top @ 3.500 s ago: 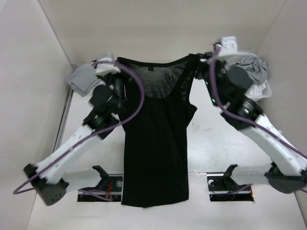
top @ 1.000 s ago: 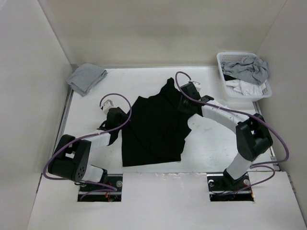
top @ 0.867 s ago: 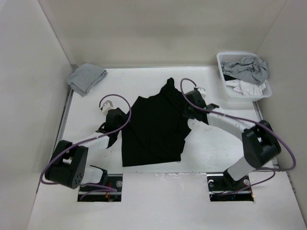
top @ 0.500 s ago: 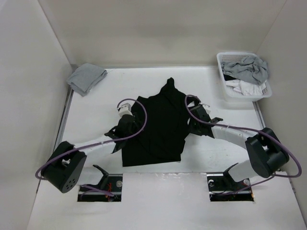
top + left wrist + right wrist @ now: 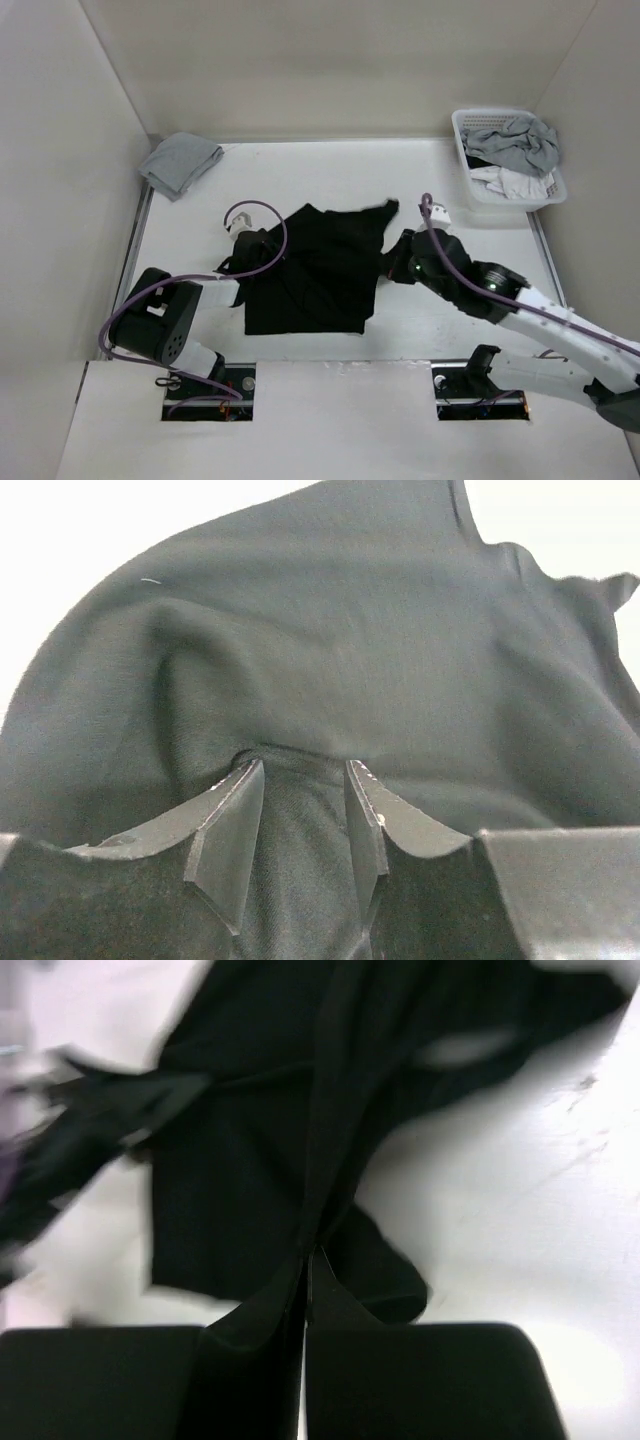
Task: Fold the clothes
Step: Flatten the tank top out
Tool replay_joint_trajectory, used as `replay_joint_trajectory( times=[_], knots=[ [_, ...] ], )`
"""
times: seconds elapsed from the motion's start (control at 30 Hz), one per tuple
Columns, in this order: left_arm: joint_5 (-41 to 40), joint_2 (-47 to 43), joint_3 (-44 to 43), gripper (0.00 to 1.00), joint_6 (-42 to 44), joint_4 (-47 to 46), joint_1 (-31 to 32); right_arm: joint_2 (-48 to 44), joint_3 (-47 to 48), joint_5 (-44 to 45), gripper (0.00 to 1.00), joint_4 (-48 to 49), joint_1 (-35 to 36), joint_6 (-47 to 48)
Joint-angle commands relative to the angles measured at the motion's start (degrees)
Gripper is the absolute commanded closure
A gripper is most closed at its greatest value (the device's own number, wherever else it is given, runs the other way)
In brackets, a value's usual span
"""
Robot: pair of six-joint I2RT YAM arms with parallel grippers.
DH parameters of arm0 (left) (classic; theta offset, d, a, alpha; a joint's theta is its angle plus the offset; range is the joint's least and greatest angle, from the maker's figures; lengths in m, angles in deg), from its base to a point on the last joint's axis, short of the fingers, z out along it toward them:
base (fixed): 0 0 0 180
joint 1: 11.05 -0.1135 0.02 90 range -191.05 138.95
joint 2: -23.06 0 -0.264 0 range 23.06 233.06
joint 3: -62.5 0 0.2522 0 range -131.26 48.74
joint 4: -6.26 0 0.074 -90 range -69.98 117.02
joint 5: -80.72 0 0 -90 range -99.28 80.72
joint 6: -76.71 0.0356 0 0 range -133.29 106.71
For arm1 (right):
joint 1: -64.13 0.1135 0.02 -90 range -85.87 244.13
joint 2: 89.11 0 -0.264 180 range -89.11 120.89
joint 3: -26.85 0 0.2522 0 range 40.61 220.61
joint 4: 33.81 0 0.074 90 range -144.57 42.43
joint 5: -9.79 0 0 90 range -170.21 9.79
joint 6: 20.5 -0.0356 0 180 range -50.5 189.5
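Black clothes (image 5: 315, 275) lie mid-table, a little left of centre, bunched into a rough rectangle. Near edge straight. Far edge ragged, with one pointed corner poking toward the far right. Bare table (image 5: 200, 205) all round: a narrow strip on the left, wide room beyond the far edge and on the right, a thin strip along the near edge.

Left gripper (image 5: 302, 768) sits at the clothes' left edge. Its wrist camera gives what the overhead view hides: fingers (image 5: 235, 820) parted and released, tips down on the fabric, cloth filling the gap and a low ridge running across just ahead of them. Right gripper (image 5: 307, 1255) sits at the right edge. Overhead it is only a dark lump against dark cloth. Its own camera, blurred, shows the fingers clenched together on a fold that runs taut away from the tips, with a loose flap just to the right. Only the overhead view shows the whole outline.

Around: grey cloth (image 5: 180, 162) in the far left corner, well apart. Left arm (image 5: 205, 290) lies low along the left strip, its purple cable (image 5: 250, 204) looping by the clothes' far left corner. Right arm (image 5: 545, 318) stretches across the near right of the table. Basket (image 5: 517, 203) stands in the far right corner, holding grey and white garments (image 5: 510, 145), well apart from the clothes.
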Motion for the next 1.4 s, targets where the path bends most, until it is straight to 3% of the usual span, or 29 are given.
replay_joint_trajectory(
  times=[0.0, 0.1, 0.2, 0.3, 0.33, 0.47, 0.57, 0.67, 0.77, 0.9, 1.0, 1.07, 1.23, 1.37],
  knots=[
    [1.53, 0.55, 2.43, 0.63, -0.79, 0.28, -2.11, -3.54, 14.33, 9.89, 1.0, -20.5, 8.45, -4.74],
    [1.1, -0.76, 3.04, 0.63, -0.35, 0.46, -2.64, 0.15, 23.74, 15.17, 1.0, -22.63, 13.64, -2.91],
    [1.01, -1.9, 3.83, 0.63, -0.09, 0.64, -4.21, 2.44, 23.42, 13.96, 1.0, -15.9, 12.26, 2.18],
    [0.66, -2.35, 4.1, 0.63, 0.09, 0.64, -5.1, 4.28, 15.26, 5.55, 1.0, -6.4, 0.07, 5.97],
    [0.22, -2.52, 4.1, 0.63, 0.09, 0.64, -5.36, 6.55, 9.14, -0.15, 1.0, 1.9, -9.37, 7.63],
    [-0.93, -2.53, 3.75, 0.63, 0.35, 0.99, -5.54, 15.35, 3.98, -5.73, 1.0, 15.85, -22.28, 10.19],
    [-1.37, -1.74, 2.96, 0.63, 0.53, 1.16, -5.28, 27.73, 11.17, -8.73, 1.0, 20.96, -29.06, 12.3],
    [-1.72, -1.12, 1.03, 0.63, 0.44, 2.39, -4.92, 35.83, 26.86, -9.35, 1.0, 18.27, -30.73, 15.98],
    [-3.64, -1.56, -0.03, 0.63, 0.7, 3.45, -4.57, 31.83, 34.72, -7.69, 1.0, 11.94, -26.63, 19.32],
    [-3.74, -0.59, 0.05, 0.63, 0.18, 3.27, -5.1, 18.83, 29.58, -4.08, 1.0, 4.81, -18.54, 20.57],
    [-3.3, -1.29, 0.58, 0.63, 0.09, 3.18, -5.62, 5.3, 22.72, 0.57, 1.0, -3.35, -7.48, 15.84],
    [-3.3, -2.08, 0.93, 0.63, 0.0, 3.27, -5.89, -2.27, 21.21, 4.0, 1.0, -11.78, 2.61, 7.86],
    [-3.39, -4.28, 1.64, 0.63, -0.17, 3.45, -6.15, -4.77, 25.59, 13.32, 1.0, -21.83, 17.67, 0.35],
    [-4.0, -6.65, 2.87, 0.63, 0.18, 3.62, -7.2, -1.95, 26.4, 12.29, 1.0, -18.87, 12.09, 5.52]
  ],
)
